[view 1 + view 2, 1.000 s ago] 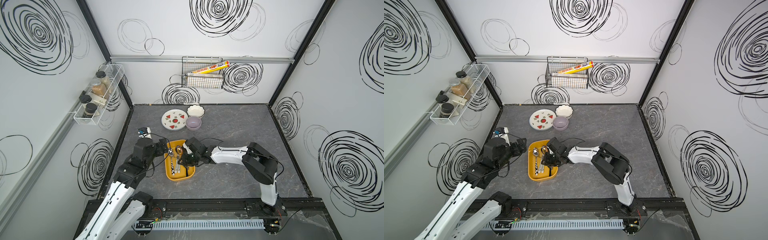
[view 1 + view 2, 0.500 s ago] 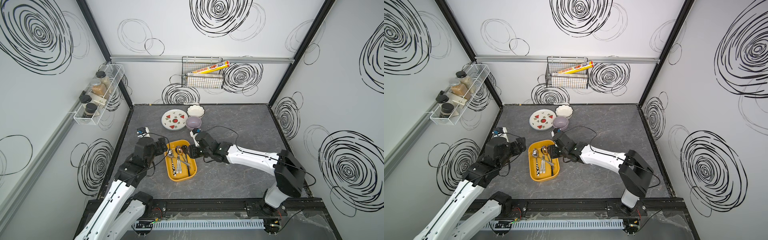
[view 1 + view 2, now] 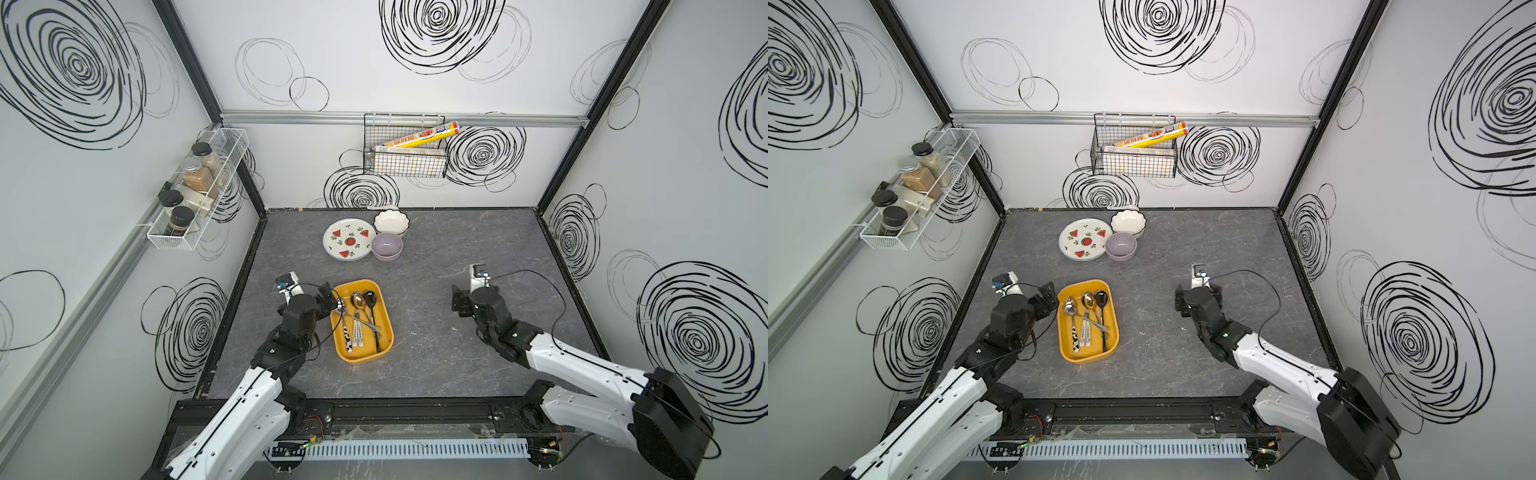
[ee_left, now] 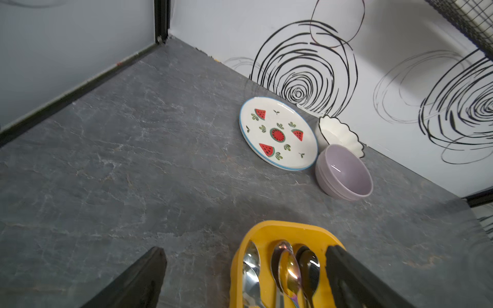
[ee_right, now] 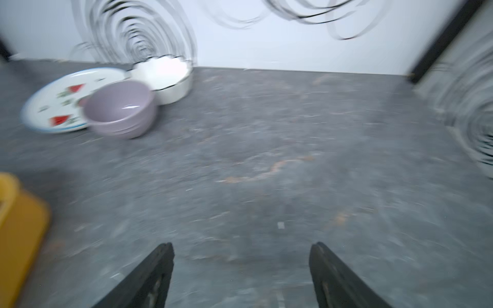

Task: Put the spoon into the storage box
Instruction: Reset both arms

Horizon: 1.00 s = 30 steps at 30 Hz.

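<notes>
The mustard-yellow storage box (image 3: 366, 357) (image 3: 1088, 356) lies at the front left of the table. Several spoons rest inside it, bowls toward the far end: a silver spoon (image 3: 340, 306), a gold spoon (image 3: 357, 300) and a black spoon (image 3: 370, 297). My left gripper (image 3: 330, 300) (image 4: 245, 249) is open at the box's far left corner, one finger over the box (image 4: 282, 226), and holds nothing. My right gripper (image 3: 471, 297) (image 5: 241, 245) is open and empty over bare table, well to the right of the box (image 5: 18, 234).
A watermelon-print plate (image 3: 347, 240), a lilac bowl (image 3: 387, 246) and a white scalloped bowl (image 3: 391, 221) stand together near the back wall. A wire basket (image 3: 405, 160) hangs on that wall, and a spice rack (image 3: 195, 191) on the left wall.
My right gripper has opened and swung from the box far to the right, leaving a spoon inside. The left gripper has opened slightly wider and moved lower.
</notes>
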### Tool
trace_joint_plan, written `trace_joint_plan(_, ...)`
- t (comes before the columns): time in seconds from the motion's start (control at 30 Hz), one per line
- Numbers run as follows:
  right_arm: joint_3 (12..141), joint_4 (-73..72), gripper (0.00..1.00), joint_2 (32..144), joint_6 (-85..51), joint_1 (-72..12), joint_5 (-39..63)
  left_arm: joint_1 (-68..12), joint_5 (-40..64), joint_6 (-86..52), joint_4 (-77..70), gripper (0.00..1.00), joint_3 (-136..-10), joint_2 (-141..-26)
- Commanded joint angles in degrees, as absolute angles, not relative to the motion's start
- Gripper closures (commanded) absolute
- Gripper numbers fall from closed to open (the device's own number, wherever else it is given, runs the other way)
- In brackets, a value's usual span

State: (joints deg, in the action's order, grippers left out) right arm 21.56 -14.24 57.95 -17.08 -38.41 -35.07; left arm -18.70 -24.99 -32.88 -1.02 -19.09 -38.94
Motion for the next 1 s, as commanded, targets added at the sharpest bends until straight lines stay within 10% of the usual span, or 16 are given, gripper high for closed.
trace_joint_plan(0.0, 15.5, -29.3, 0.16, 54.7, -10.2, -33.9, -43.7, -18.9, -31.3, -17.6, -30.7, 0.01, -11.8, -40.3)
trace_joint_plan(0.27, 13.2, -40.6, 0.11, 58.8, -6.4, -18.4, -40.0, -13.1, -32.4, -5.8, -60.8, 0.01, -4.5, -59.1)
trace_joint_plan(0.67, -1.5, -97.6, 0.09, 84.3, -4.1, -4.7, -27.3, -2.7, -21.2, -6.3, -91.1, 0.01, -3.2, -84.3)
trace_joint_plan(0.97, 11.9, -71.2, 0.15, 86.2, -2.3, -4.1, -17.2, -3.7, -16.2, -3.6, -77.5, 0.01, -12.6, -89.0)
